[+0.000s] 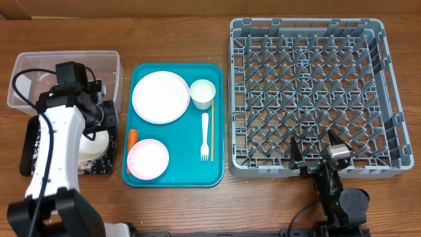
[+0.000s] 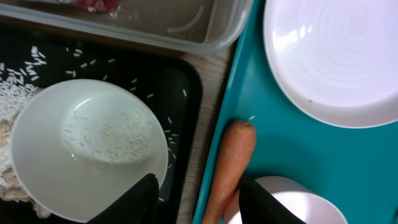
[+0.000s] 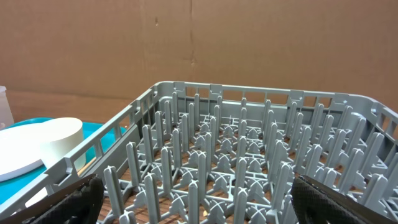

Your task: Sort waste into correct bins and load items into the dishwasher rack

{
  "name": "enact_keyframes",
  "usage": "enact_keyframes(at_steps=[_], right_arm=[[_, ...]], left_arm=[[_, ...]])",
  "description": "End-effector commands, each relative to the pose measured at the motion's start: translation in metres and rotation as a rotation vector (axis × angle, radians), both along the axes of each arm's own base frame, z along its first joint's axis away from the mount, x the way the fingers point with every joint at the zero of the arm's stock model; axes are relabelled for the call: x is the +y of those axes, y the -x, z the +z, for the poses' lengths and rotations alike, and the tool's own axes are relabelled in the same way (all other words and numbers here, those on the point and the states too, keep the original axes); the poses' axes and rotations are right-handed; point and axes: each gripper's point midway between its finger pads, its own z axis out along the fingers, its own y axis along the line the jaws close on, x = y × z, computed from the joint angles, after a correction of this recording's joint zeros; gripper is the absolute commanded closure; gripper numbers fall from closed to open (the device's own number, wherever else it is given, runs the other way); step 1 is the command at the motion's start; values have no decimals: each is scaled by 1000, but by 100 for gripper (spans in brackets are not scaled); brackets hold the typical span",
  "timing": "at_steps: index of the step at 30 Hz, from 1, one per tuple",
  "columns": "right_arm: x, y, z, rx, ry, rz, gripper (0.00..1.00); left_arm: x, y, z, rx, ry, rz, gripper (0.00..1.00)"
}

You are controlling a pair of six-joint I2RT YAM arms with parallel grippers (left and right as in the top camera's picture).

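Rice-flecked white bowl (image 2: 87,143) upright in black tray (image 2: 180,81); orange carrot (image 2: 235,158) flat just beside.

The left arm (image 1: 56,141), white-shelled, runs up from the lower left of the overhead frame and ends in a black wrist at the upper left. The left pincer (image 2: 199,202) points downward, its black fingers (image 2: 140,202) parted partway. At the lower right, the right pincer (image 1: 315,146) sits raised, spread wide in a V, gripping nothing.

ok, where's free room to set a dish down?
Grey plastic lattice rack: whole floor free. Teal tray: bare patch between small pink bowl and white plastic fork. Crowded: shallow black tray, filled by white bowl and rice; teal tray's left half.
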Motion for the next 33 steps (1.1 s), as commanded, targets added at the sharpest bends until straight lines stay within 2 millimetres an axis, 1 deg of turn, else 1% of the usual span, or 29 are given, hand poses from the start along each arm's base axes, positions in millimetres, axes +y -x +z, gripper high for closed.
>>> enact_keyframes(at_steps=[1, 7, 12, 25, 30, 33], right_arm=[[1, 0, -3, 0, -2, 6, 0], [1, 0, -3, 0, -2, 6, 0], [1, 0, -3, 0, -2, 6, 0], [1, 0, -3, 0, -2, 6, 0], [1, 0, -3, 0, -3, 6, 0], [1, 0, -3, 0, -2, 6, 0]], left_arm=[[3, 5, -22, 80, -11, 17, 57], [2, 10, -51, 174, 8, 16, 59], [4, 9, -64, 203, 11, 32, 59], [10, 10, -67, 209, 12, 53, 60], [18, 12, -64, 206, -8, 90, 64], [21, 13, -64, 206, -7, 100, 64]])
